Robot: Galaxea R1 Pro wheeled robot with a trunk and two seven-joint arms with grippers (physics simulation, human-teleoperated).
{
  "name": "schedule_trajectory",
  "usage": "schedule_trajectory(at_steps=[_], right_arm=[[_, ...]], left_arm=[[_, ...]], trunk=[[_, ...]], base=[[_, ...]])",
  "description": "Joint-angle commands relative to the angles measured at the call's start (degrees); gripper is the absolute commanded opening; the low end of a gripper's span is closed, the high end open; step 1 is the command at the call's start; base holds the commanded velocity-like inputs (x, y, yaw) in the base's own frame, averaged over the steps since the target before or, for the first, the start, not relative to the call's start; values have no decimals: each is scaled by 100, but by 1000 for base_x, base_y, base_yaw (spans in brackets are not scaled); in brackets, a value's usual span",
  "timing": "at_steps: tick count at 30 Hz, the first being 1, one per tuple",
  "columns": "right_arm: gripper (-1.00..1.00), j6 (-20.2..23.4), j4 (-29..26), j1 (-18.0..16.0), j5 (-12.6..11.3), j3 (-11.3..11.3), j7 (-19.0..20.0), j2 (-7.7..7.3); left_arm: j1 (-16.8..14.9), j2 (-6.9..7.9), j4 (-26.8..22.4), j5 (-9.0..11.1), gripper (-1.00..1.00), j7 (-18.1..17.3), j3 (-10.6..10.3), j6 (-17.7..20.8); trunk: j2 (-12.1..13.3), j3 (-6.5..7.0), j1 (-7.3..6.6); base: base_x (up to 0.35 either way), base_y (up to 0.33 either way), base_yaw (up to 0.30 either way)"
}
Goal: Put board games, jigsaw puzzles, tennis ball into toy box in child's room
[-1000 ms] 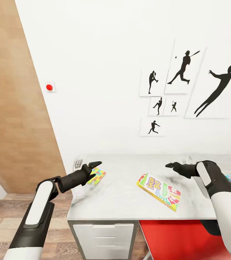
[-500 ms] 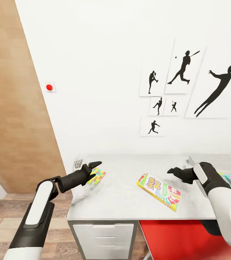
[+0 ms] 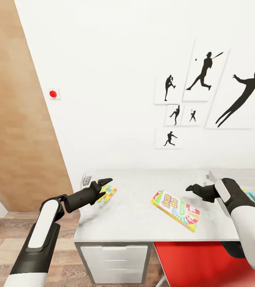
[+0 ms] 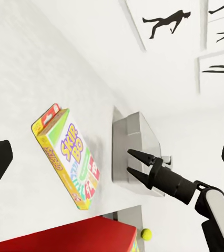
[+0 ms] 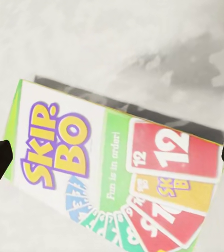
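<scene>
Fig.: approach to the SKIP BO board game point(image 3: 176, 205) on the table point(image 3: 135, 223), child's room.

(a) Head view. SKIP BO lies flat near the front edge of the light grey top, long axis running diagonally from rear-left to front-right. Right end effector point(image 3: 191, 187) hovers just behind and slightly right of the box, well above it, jaws apart and empty. Left end effector point(image 3: 103, 187) is well apart from the box, above a jigsaw puzzle point(image 3: 107, 194) at the table's left end; its jaws also spread, holding nothing. Right arm is clearly the nearer one.

(b) Right wrist view. Cam looks straight down on the printed lid point(image 5: 112, 173); both fingertips sit at the frame edges, straddling the box lengthwise w/o contact.

(c) Left wrist view. Box point(image 4: 67, 157), right end effector point(image 4: 138, 164) and the toy box point(image 4: 135, 152) line up: bin stands just beyond the end effector, its rim partly hidden by the arm. Tennis ball point(image 4: 146, 234) sits farther along.

Judgement: next move prob. a descent onto the box; jaws likely need turning to span the short axis, since the long one may exceed their opening. Bin lies to the right, a short carry.
</scene>
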Motion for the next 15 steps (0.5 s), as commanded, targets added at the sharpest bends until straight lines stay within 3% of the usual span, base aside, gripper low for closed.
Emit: schedule_trajectory(at_steps=[1,10,15], right_arm=[[100,30,-9,-6,28,-25,32,0],[100,40,-23,-3,-7,-29,32,-5],[100,55,-29,-7,-25,-32,34,-32]], left_arm=[[-6,-6,-5,64,100,57,16,30],[-6,-3,-5,62,100,53,19,30],[-6,1,-5,63,100,50,23,27]], trunk=[[-10,-19,2],[-10,-101,2],[-10,-147,2]], base=[[45,0,0],[72,0,0],[175,0,0]])
